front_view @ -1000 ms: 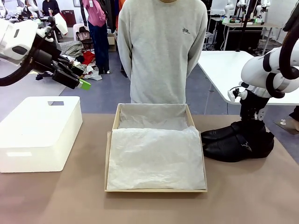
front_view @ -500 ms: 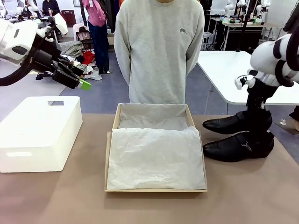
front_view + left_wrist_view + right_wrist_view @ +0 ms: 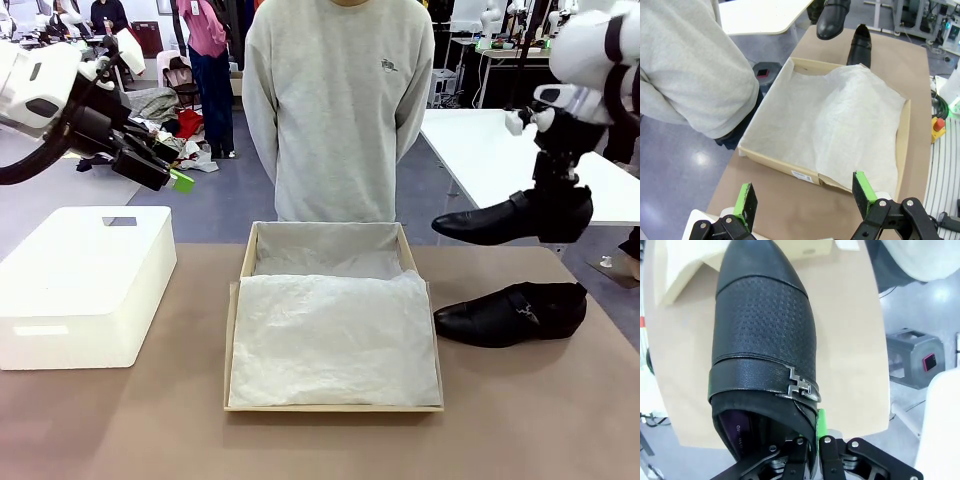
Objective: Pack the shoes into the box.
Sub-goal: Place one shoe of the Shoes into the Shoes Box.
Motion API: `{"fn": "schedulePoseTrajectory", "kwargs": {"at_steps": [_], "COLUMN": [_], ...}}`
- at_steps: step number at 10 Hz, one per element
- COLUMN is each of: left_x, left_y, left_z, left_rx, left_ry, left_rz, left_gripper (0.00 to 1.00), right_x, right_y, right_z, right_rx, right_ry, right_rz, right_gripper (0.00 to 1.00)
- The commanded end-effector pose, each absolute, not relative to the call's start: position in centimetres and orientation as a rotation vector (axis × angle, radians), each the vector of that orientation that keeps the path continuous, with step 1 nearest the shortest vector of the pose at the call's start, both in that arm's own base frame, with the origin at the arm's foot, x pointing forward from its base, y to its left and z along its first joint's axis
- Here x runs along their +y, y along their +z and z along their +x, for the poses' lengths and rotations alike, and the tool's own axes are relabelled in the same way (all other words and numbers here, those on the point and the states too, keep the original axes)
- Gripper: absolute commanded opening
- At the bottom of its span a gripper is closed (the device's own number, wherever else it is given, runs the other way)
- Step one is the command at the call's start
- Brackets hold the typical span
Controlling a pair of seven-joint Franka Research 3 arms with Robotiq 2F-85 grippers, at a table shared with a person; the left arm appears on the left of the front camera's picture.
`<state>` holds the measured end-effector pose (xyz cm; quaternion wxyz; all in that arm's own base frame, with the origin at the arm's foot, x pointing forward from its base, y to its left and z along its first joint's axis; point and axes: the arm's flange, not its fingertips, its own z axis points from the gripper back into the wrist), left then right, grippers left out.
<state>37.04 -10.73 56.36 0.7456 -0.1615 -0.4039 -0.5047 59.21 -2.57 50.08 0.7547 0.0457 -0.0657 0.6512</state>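
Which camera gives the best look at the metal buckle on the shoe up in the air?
The right wrist view: the lifted shoe is close up and the buckle is large and sharp. The front view has the shoe side-on, buckle too small to tell. The left wrist view shows the shoe toe-on, far off.

Count of items on and around the bench.

- Black glossy pointed-toe leather dress shoes (image 3: 510, 312): 2, the raised shoe (image 3: 505, 222) included.
- Shallow tan cardboard box (image 3: 234, 335): 1.
- White crumpled tissue paper lining (image 3: 330, 340): 1 layer. Separate sheets cannot be told apart.
- White rectangular bin: 1.
- Person in a grey sweatshirt (image 3: 340, 110): 1.
- Left gripper (image 3: 805, 195) and right gripper (image 3: 815, 430), black with green pads: 2 in all.
- Brown tabletop (image 3: 120, 420): 1.
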Motion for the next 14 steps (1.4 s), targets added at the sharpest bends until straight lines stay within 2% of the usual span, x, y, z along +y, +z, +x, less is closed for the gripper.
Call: {"fn": "schedulePoseTrajectory", "kwargs": {"at_steps": [1,6,8,9,14], "left_x": [-10.6,-10.6,-10.6,-10.6,-10.6], "left_y": [56.3,56.3,56.3,56.3,56.3], "left_z": [37.2,37.2,37.2,37.2,37.2], "left_rx": [-0.898,-0.898,-0.898,-0.898,-0.898], "left_ry": [-1.122,-1.122,-1.122,-1.122,-1.122], "left_rz": [-0.372,-0.372,-0.372,-0.372,-0.372], "left_gripper": [1.00,1.00,1.00,1.00,1.00], "right_x": [1.5,9.9,10.3,10.3,10.4], "right_y": [52.6,55.1,55.3,54.4,54.0], "right_z": [59.3,58.8,58.4,58.1,58.1], "right_rx": [-0.090,-0.175,-0.190,-0.154,-0.152], "right_ry": [1.426,1.525,1.554,1.553,1.553], "right_rz": [0.059,0.092,0.129,0.079,0.092], "right_gripper": [0.00,0.00,0.00,0.00,0.00]}}
